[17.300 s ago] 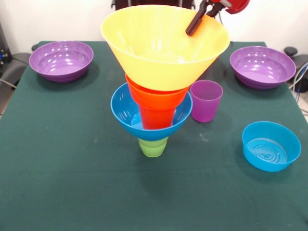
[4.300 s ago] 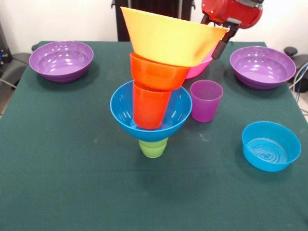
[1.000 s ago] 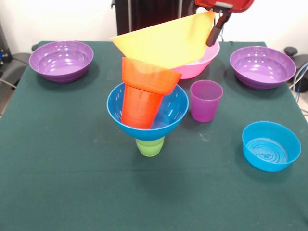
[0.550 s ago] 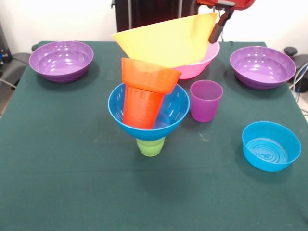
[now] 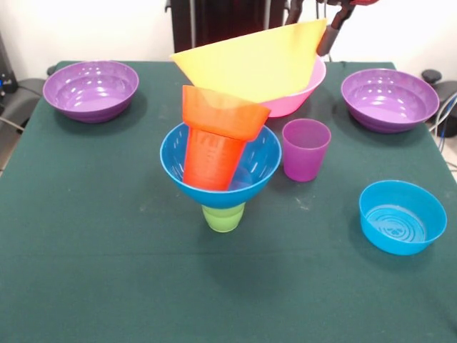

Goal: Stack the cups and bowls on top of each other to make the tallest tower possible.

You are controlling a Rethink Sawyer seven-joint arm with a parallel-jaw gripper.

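The tower stands mid-table: a green cup [image 5: 223,216] at the bottom, the medium blue bowl [image 5: 250,171] on it, an orange cup [image 5: 211,158] leaning right inside that bowl, and the small orange bowl [image 5: 223,112] tilted on top. Above it is the large yellow-orange bowl [image 5: 257,64], tipped steeply, its low edge close over the small orange bowl. My gripper [image 5: 324,36] at the top edge is open at that bowl's raised right rim. The pink bowl [image 5: 303,89] sits behind, partly hidden. A purple cup [image 5: 305,148] stands right of the tower.
Two wide purple bowls rest at the far corners, one on the left [image 5: 91,89] and one on the right [image 5: 389,98]. A small shallow blue bowl [image 5: 402,216] lies at the near right. Dark green cloth covers the table [image 5: 107,271].
The yellow-orange bowl once sat level on the tower; it is tilted with its right rim raised. Over the last second the gripper rose slightly and the tower's top shifted a little right.
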